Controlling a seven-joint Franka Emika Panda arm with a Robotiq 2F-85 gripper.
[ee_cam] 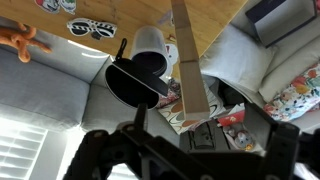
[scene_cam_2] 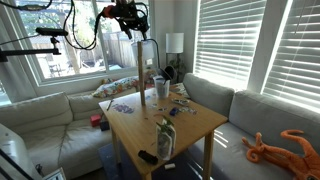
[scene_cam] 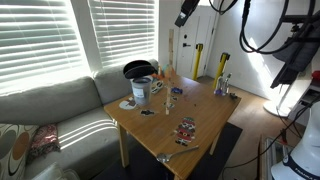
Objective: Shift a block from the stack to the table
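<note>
The gripper (ee_cam: 190, 150) hangs high above the table (scene_cam: 205, 115), and in the wrist view its two dark fingers (ee_cam: 97, 150) are spread wide, one at each side of the picture, with nothing held between them. In an exterior view the gripper (scene_cam: 183, 17) is near the top edge of the picture, only just above the top of the wooden column.

The stack of blocks (scene_cam_2: 141, 72) stands upright on the far part of the table (scene_cam_2: 195, 125), as a tall, thin wooden column. In the wrist view the stack (ee_cam: 190, 60) is seen from above, and its top end lies between the spread fingers without touching them. Single blocks can be told apart in the column.

Just to the left of the stack in the wrist view stands a white cup (ee_cam: 150, 42), and on top of the cup lies a black pan (ee_cam: 135, 85). In an exterior view the cup (scene_cam: 141, 90) and the pan (scene_cam: 138, 70) sit at the table corner next to the grey-green sofa (scene_cam: 60, 105).

At the near edge of the table stands a bottle (scene_cam_2: 166, 140), with a small dark object (scene_cam_2: 147, 157) beside it. Some printed cards (scene_cam: 186, 130) lie flat on the wood. An orange plush toy (scene_cam_2: 285, 145) lies on the sofa at the right.
</note>
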